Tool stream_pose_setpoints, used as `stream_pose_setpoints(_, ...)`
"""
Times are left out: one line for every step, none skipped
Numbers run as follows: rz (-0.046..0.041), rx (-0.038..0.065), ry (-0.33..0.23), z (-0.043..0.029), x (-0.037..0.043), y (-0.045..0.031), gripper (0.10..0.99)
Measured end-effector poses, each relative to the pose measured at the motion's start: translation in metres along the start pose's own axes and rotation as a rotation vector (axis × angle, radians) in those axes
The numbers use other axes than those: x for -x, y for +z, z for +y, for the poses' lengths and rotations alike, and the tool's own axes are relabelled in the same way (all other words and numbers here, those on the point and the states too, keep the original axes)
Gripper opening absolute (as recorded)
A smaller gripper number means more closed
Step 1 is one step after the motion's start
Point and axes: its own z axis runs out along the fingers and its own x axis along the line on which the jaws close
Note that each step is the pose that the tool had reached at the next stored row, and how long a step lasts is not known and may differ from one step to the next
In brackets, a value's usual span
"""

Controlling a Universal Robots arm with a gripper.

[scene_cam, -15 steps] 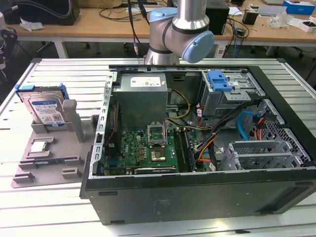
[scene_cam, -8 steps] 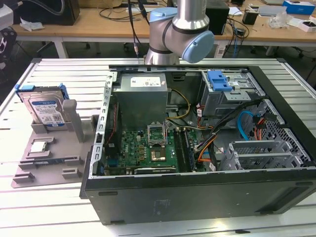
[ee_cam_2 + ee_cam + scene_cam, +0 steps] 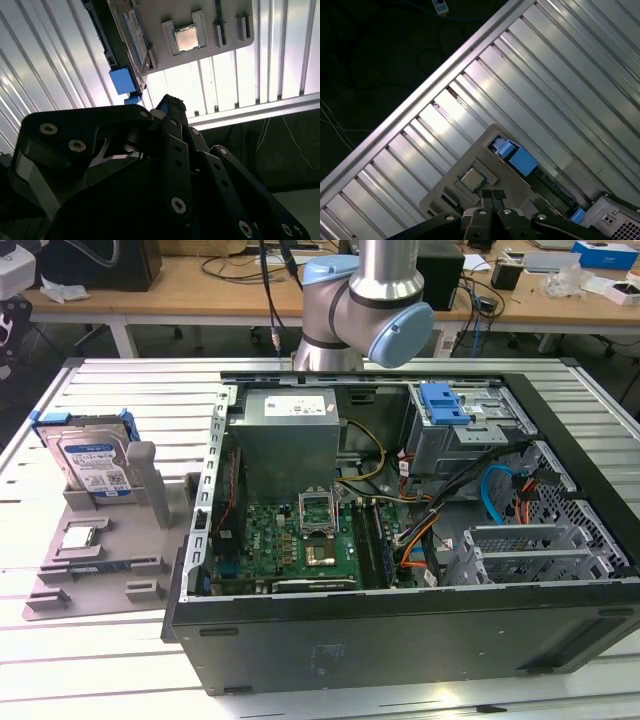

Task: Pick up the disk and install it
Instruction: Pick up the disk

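Our gripper (image 3: 493, 194), pressed together and empty, hangs over the grey tray (image 3: 110, 540). The disk (image 3: 92, 465) stands upright there, so we judge a skewed approach could topple it.

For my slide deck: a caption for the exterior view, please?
Disk stands on edge in the grey holder, untouched, at the exterior view's left of the open computer case; arm behind.

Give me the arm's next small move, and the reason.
Probably bring the gripper down toward the disk. The disk stands upright in the grey holder at the exterior view's left of the open computer case, untouched, and in the first wrist view the gripper hangs apart from it.
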Motion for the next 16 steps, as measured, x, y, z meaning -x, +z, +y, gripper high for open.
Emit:
stream_pose_setpoints(0.0007,0.0,-0.018,0.0,0.0,0.0,0.106)
stream_pose_setpoints(0.0012,0.0,-0.031,0.0,0.0,0.0,0.106)
stream_pose_setpoints(0.0019,0.001,-0.05,0.0,0.0,0.0,0.106)
stream_pose_setpoints(0.0024,0.001,-0.062,0.0,0.0,0.0,0.106)
stream_pose_setpoints(0.0031,0.001,-0.08,0.0,0.0,0.0,0.106)
stream_pose_setpoints(0.0036,0.001,-0.094,0.0,0.0,0.0,0.106)
stream_pose_setpoints(0.004,0.001,-0.105,0.0,0.0,0.0,0.106)
stream_pose_setpoints(0.0046,0.001,-0.122,0.0,0.0,0.0,0.106)
stream_pose_setpoints(0.0054,0.002,-0.143,0.0,0.0,0.0,0.106)
stream_pose_setpoints(0.0059,0.002,-0.155,0.0,0.0,0.0,0.106)
stream_pose_setpoints(0.0062,0.002,-0.166,0.0,0.0,0.0,0.106)
stream_pose_setpoints(0.007,0.002,-0.182,0.0,0.0,0.0,0.106)
stream_pose_setpoints(0.0073,0.002,-0.193,0.0,0.0,0.0,0.106)
stream_pose_setpoints(0.0077,0.002,-0.206,0.0,0.0,0.0,0.106)
stream_pose_setpoints(0.0082,0.003,-0.218,0.0,0.0,0.0,0.106)
stream_pose_setpoints(0.0089,0.003,-0.234,0.0,0.0,0.0,0.106)
